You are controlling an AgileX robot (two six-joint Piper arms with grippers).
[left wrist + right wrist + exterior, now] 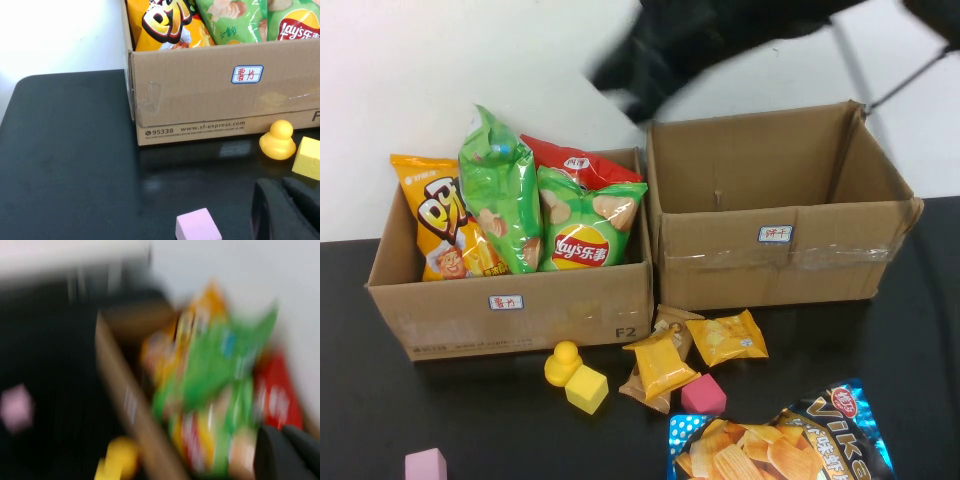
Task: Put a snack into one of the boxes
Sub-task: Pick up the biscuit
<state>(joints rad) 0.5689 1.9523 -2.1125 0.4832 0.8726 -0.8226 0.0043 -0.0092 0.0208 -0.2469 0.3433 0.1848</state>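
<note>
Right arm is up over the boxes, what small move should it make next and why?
Probably ease the right tool forward and down toward the small snack packets, clear of the green chip bag, which rises above the full left box; whether it holds anything I cannot tell. The right box looks empty. The left tool hovers above the table, back from the yellow duck.

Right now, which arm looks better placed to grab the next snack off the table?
Probably the left. The left gripper hovers lower, back from the left box; the right gripper, a blur, is raised above both boxes, far from the small snack packets.
</note>
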